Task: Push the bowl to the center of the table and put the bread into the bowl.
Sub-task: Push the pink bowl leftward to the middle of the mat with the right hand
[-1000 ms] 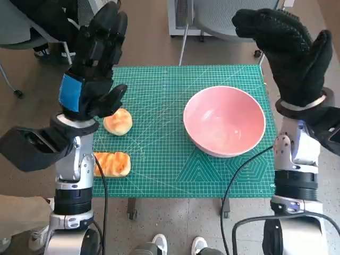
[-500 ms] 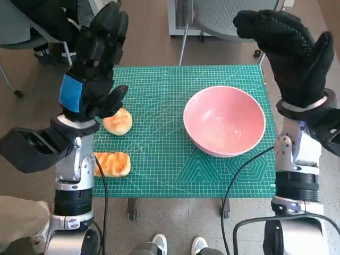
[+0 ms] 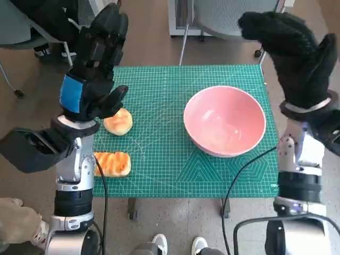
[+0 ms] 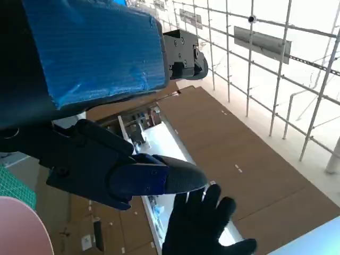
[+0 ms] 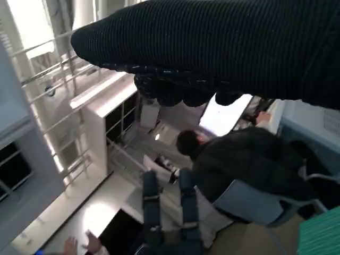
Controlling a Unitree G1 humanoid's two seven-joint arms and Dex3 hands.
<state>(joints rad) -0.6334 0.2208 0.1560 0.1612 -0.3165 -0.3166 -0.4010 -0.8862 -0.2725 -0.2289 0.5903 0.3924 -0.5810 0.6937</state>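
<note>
A pink bowl sits on the right half of the green cutting mat; its rim shows in a corner of the left wrist view. A round bun lies at the mat's left, and a glazed oblong bread lies nearer the front left edge. My left hand is raised above the left side of the table, fingers apart, holding nothing. My right hand is raised above the table's right edge beside the bowl, also open and empty; it also appears in the left wrist view as the gloved hand.
Chairs stand behind the table, one at the far left and one at the back. A person's shoes show at the front edge and a foot at the lower left. A seated person appears in the right wrist view.
My right hand has drifted slightly to the right. The foot at the lower left has shifted. Bowl and breads have not moved.
</note>
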